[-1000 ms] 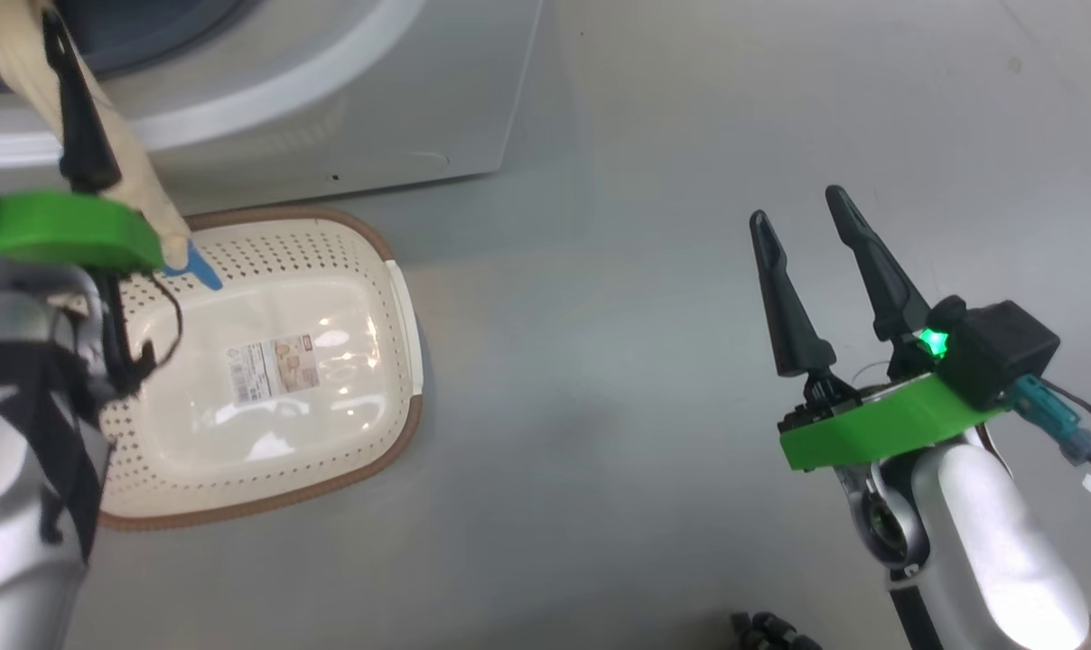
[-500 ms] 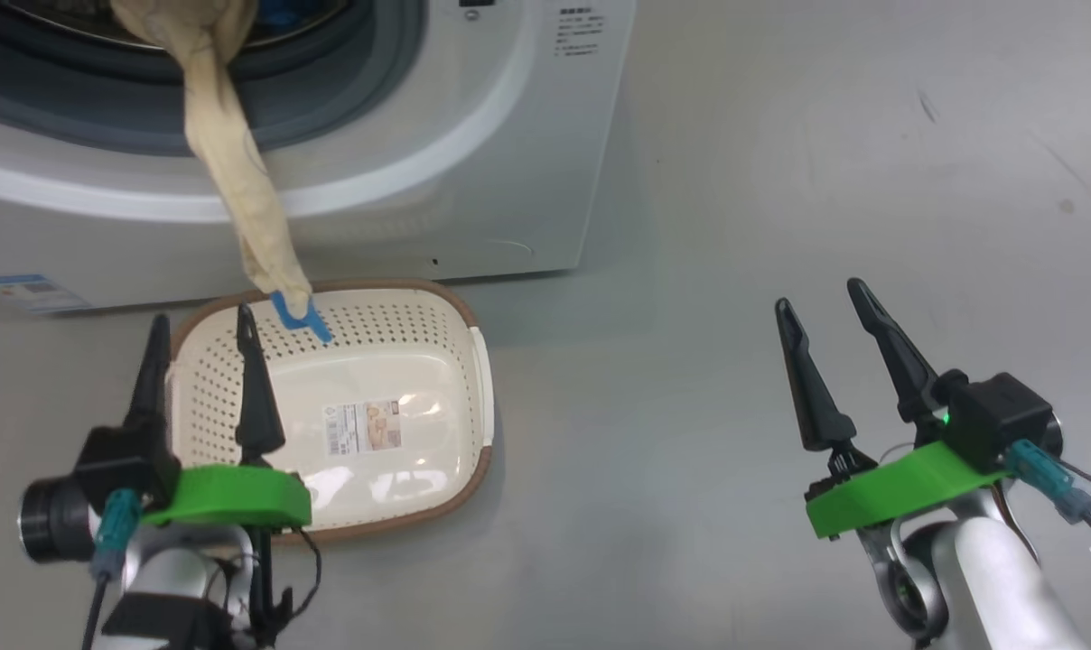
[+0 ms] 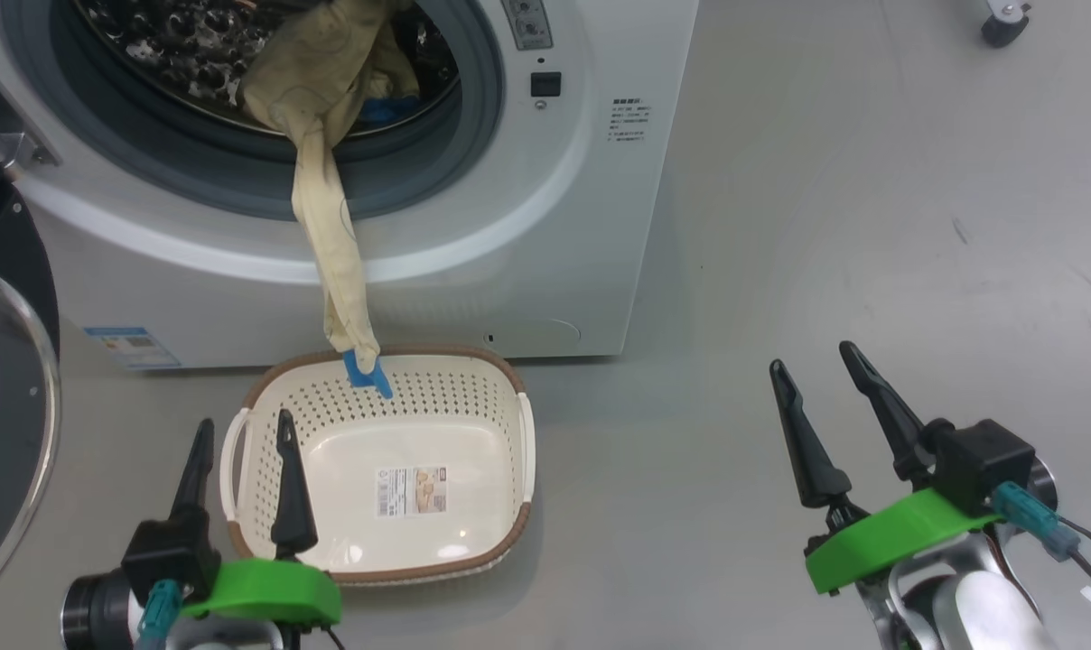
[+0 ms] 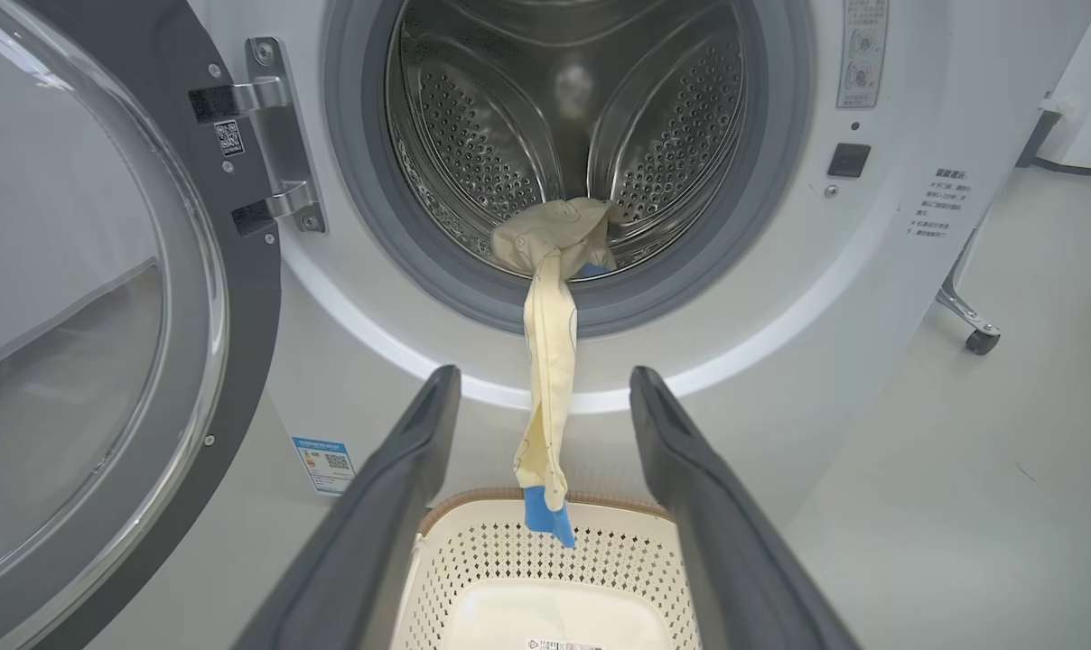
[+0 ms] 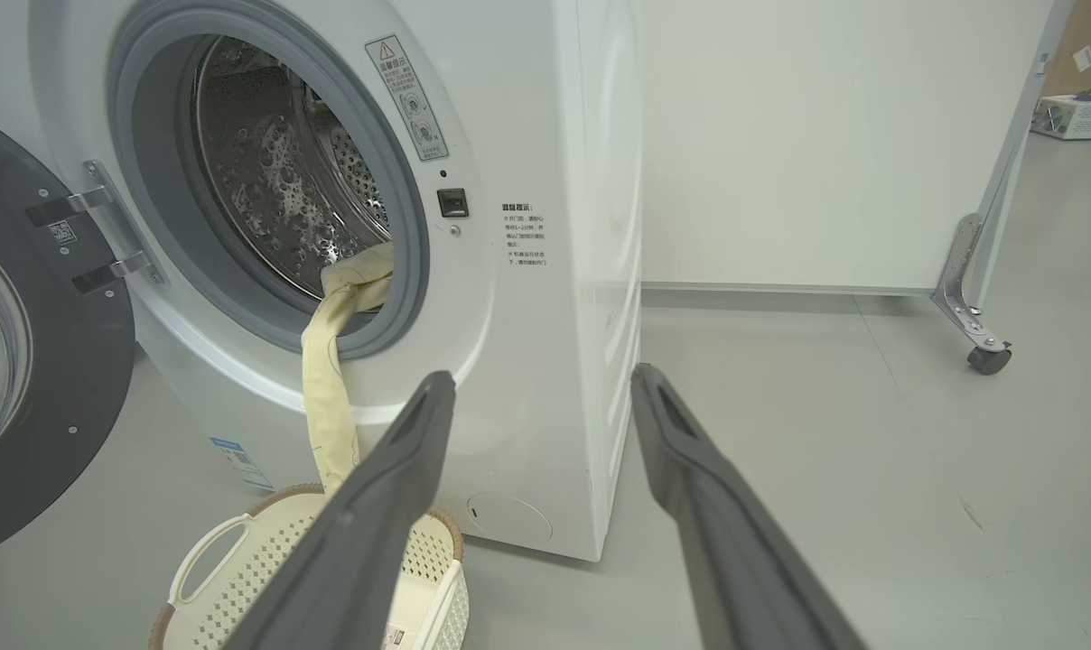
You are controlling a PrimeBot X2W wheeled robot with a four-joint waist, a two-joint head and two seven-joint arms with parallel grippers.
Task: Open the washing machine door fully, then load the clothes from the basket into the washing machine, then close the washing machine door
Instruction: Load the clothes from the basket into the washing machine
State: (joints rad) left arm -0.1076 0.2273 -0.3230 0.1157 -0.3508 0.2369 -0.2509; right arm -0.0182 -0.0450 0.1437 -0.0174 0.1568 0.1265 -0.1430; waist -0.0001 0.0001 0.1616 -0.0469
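Note:
The washing machine (image 3: pixel 545 226) (image 5: pixel 554 271) stands with its door (image 3: pixel 4 379) (image 4: pixel 85 298) swung wide to the left. The cream-yellow clothes (image 3: pixel 329 117) (image 4: pixel 550 298) (image 5: pixel 329 388) lie on the drum's lip; one long piece hangs down the front, its blue end (image 3: pixel 365 372) over the basket's far rim. The basket (image 3: pixel 265 478) (image 4: pixel 618 560) (image 5: pixel 202 560) sits on the floor before the machine, holding just a label. My left gripper (image 3: pixel 243 431) (image 4: pixel 541 379) is open over the basket's left side, holding nothing. My right gripper (image 3: pixel 812 357) (image 5: pixel 541 379) is open over bare floor to the right.
Grey floor (image 3: pixel 871 226) stretches to the right of the machine. A wheeled frame leg with a caster (image 5: pixel 988 357) (image 4: pixel 983 341) stands at the far right, by a white wall panel (image 5: pixel 825 135).
The head camera has risen, bringing the drum and door into view. My left gripper has risen a little. The right gripper has risen a little too.

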